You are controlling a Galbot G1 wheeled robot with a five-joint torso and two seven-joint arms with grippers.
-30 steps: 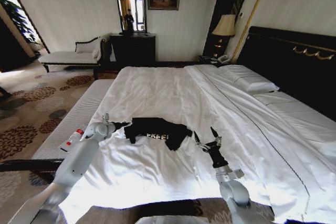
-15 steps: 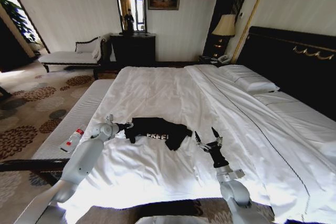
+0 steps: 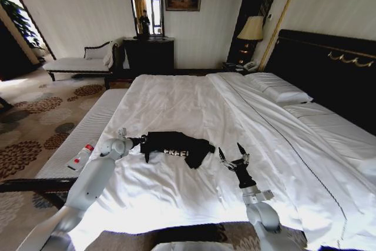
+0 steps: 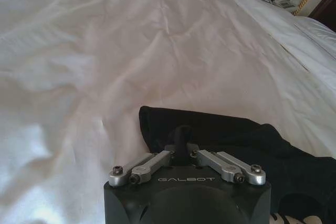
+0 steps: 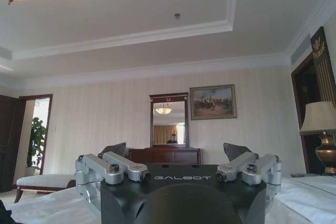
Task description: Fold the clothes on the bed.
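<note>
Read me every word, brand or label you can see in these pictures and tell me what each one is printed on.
"GALBOT": pale lettering on the black housing of the left gripper, seen in the left wrist view.
"GALBOT": the same lettering on the housing of the right gripper, in the right wrist view.
"FREE": white letters on the crumpled black cloth T-shirt on the white bed; the end is unclear.
The small white bottle with a red cap: label too small to read.

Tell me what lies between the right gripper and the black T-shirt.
Only bare white duvet: the head view shows a short empty stretch between the open right gripper and the black T-shirt.
</note>
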